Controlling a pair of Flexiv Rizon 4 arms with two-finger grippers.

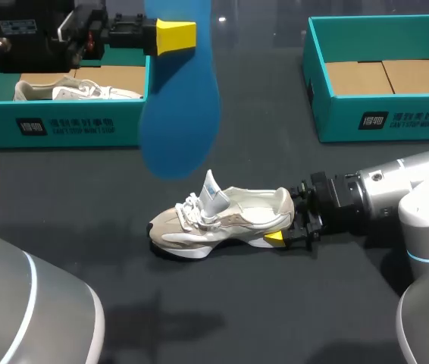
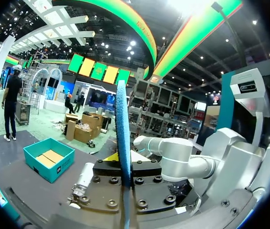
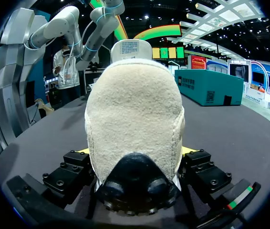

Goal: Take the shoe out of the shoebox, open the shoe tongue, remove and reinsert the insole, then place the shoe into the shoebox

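**Over the desk's middle: insole-to-shoe alignment for reinsertion**

On the black desk (image 1: 290, 303), between the two arms, the beige-and-white mesh sneaker (image 1: 222, 220) is lying on its sole. Its long axis is running side to side across the desk. The toe is pointing toward the robot's left and the heel toward the right arm. The right pincer (image 1: 294, 221) is pinching the sneaker at the heel, one finger on each side, as the right wrist view is showing. The pale tongue (image 1: 214, 188) is standing raised, so the mouth is facing upward.

The left pincer (image 1: 175, 36) is pressing its yellow tips onto the side edge of the flat blue foam insole (image 1: 180, 98), holding it in the air. In the left wrist view the insole is appearing edge-on between the fingers. In the head view its long axis is running past the pincer toward the sneaker, and the broad end is appearing just above the tongue. The insole is hanging high above the desk.

- Controlling relation: the insole's long axis is lying across the sneaker's long axis, not along it.
- Judgement: the left arm is the one carrying the part, so reinsertion is calling for turning the insole until its broad end is facing the toe, then lowering it into the mouth.
- Judgement: the right pincer is serving as the brace against that push.
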